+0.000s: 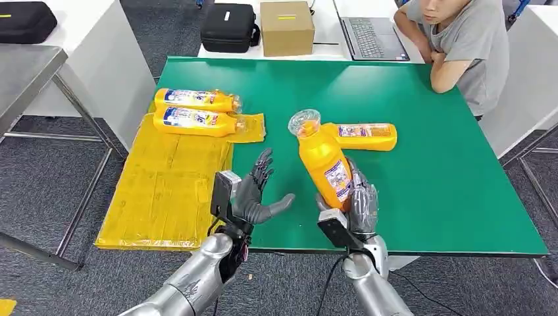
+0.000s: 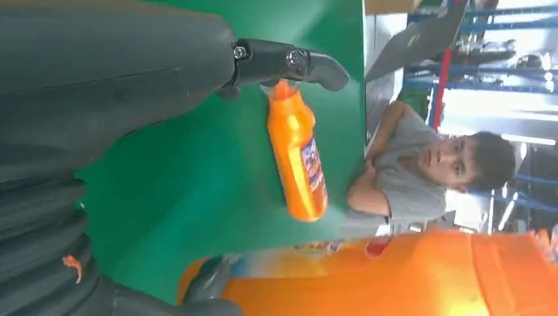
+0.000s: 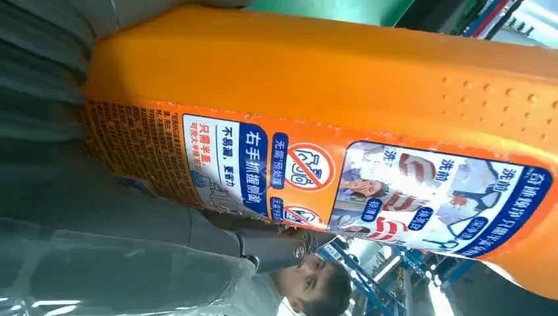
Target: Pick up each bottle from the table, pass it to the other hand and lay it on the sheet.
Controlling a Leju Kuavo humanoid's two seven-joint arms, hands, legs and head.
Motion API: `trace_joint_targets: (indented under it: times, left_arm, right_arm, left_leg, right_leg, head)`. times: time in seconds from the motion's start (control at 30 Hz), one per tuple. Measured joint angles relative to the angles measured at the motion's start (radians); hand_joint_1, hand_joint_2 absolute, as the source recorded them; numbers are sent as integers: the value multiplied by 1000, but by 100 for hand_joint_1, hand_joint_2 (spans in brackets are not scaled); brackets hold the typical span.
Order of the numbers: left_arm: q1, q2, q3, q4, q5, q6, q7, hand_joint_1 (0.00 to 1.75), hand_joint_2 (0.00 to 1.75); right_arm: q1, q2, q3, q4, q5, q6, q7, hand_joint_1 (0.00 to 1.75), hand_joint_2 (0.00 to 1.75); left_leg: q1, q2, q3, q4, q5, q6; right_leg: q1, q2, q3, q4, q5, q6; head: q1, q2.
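A: Which step is this, would you say?

B: The handover. The right hand (image 1: 358, 204) has its fingers wrapped round the lower body of a bottle (image 1: 324, 161), lifted off the green table (image 1: 447, 164) and tilted, its clear cap leaning toward eleven o'clock. In the right wrist view the label sits right against the grey fingers, so the hold looks firm.

A: And the left hand (image 1: 253, 197)?

B: Holding nothing — fingers spread, thumb out toward three o'clock, palm turned to the bottle. It waits just beside it, at about nine o'clock from the right hand, not touching.

A: How far along is the job?

B: Roughly halfway, I'd judge. Two bottles (image 1: 194, 110) already lie side by side on the yellow sheet (image 1: 164, 191), at its far end. One spare bottle (image 1: 362, 136) is lying flat on the table at about one o'clock from the held one, cap end hidden behind it.

A: So what does the next move call for?

B: Bringing bottle and left palm together, then closing the left fingers on the upper body above the right hand's grip — before the right lets go. The bottle is slanted and smooth, so a loose catch could let it slip.

A: Anything else nearby?

B: A person in a grey shirt (image 1: 460, 46) leans on the table's far corner at one o'clock, arms folded.
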Motion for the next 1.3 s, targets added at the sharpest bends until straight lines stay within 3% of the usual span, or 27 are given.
trace_joint_targets:
  times: [1.0, 1.3]
  left_arm:
    - [-34, -28, -51, 43, 3, -47, 27, 0, 175]
    - [-37, -37, -62, 43, 31, -56, 40, 0, 175]
  right_arm:
    - [-55, 31, 110, 103, -120, 0, 0, 175, 175]
    - [-87, 33, 196, 129, -195, 5, 0, 175, 175]
  left_leg:
    - [0, 0, 0, 0, 0, 0]
    - [0, 0, 0, 0, 0, 0]
  right_leg:
    - [0, 0, 0, 0, 0, 0]
    - [0, 0, 0, 0, 0, 0]
  head:
    - [0, 0]
    - [0, 0]
